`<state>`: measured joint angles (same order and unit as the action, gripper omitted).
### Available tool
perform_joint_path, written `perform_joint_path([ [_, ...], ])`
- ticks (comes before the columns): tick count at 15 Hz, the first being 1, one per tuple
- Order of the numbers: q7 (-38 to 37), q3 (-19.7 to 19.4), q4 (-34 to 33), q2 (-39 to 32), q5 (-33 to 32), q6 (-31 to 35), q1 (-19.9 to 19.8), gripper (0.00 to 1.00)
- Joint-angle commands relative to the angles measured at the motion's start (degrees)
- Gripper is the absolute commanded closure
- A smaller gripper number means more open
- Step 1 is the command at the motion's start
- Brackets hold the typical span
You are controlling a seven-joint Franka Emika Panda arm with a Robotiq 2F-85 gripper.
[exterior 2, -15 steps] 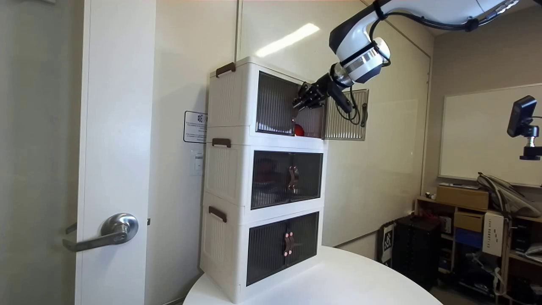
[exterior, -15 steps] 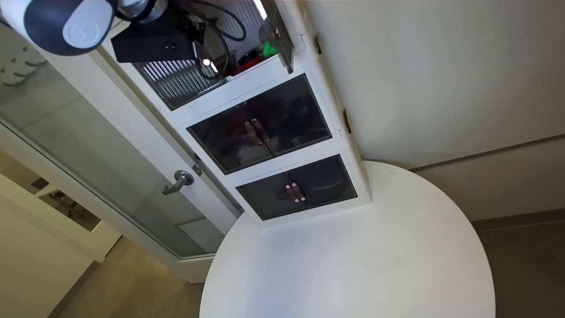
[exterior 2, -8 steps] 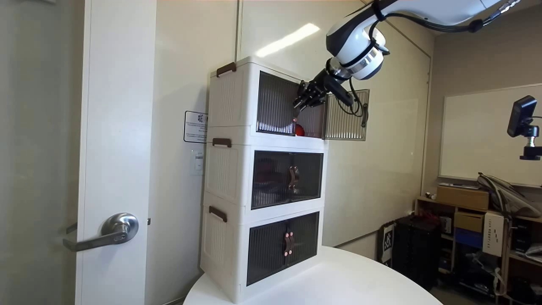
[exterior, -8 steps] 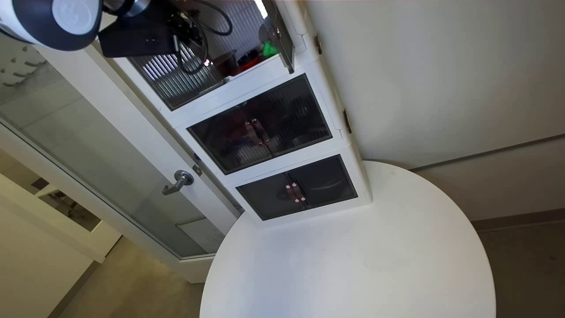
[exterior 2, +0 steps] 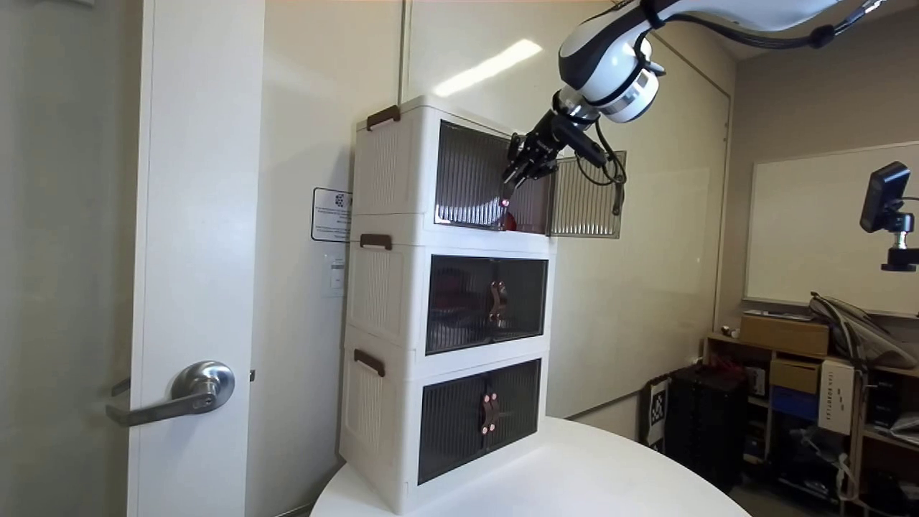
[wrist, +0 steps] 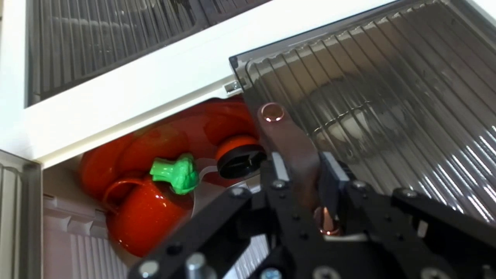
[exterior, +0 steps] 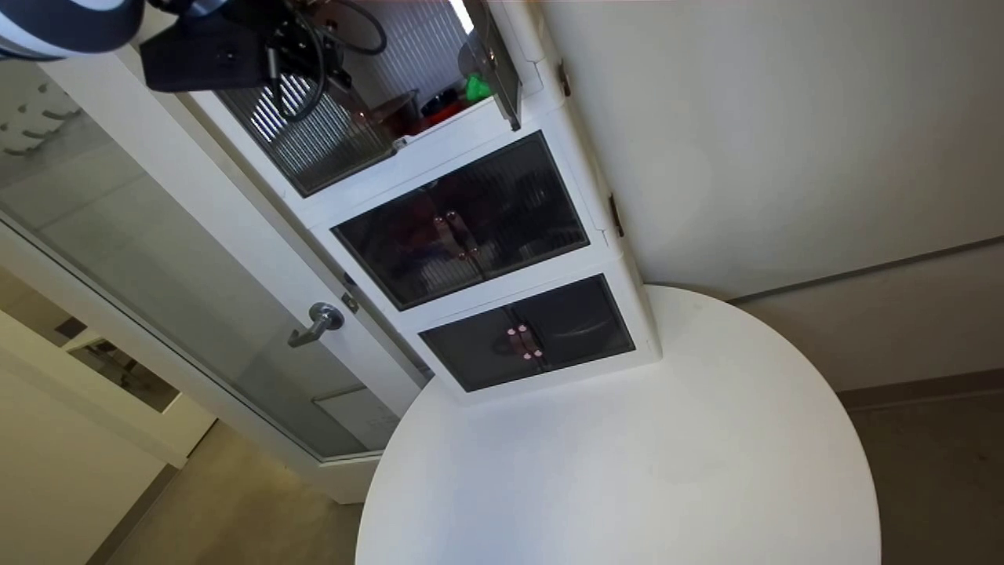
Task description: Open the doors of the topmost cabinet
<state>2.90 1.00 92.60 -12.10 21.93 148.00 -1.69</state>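
The topmost cabinet [exterior 2: 391, 169] is the top compartment of the white tower. One striped-glass door [exterior 2: 585, 205] stands wide open; its edge shows in the wrist view [wrist: 19, 217]. The other striped door [exterior 2: 467, 176] is slightly ajar, its corner [wrist: 236, 62] standing off the white frame in the wrist view. My gripper [wrist: 307, 166] is closed around this door's brown strap handle [wrist: 286, 135], one finger on each side. In an exterior view the gripper [exterior 2: 510, 179] is at the door's free edge. A red cup [wrist: 149, 217] and a green piece [wrist: 178, 172] show inside.
Two shorter dark-glass compartments [exterior 2: 488, 305] below have closed doors. The tower stands on a round white table [exterior 2: 560, 474]. A room door with a metal lever [exterior 2: 179, 395] stands beside it, and a wall [exterior: 745, 141] is on the opposite side.
The gripper has moved slightly outward from the cabinet, and the held door's free edge has swung out a little with it. The wide-open door has not moved.
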Motion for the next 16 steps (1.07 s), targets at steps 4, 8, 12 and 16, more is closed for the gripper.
perform_joint_path([
  [4,-2.3,-0.7,-0.4,2.7,-4.0,-11.3,-1.0,0.94],
  [8,-2.1,-1.0,-1.6,3.5,-4.1,-17.3,-1.2,0.94],
  [12,-2.6,-1.5,-2.2,4.9,-5.3,-20.9,-1.1,0.94],
  [16,-3.4,-1.6,-1.0,6.8,-6.9,-21.5,-0.8,0.94],
])
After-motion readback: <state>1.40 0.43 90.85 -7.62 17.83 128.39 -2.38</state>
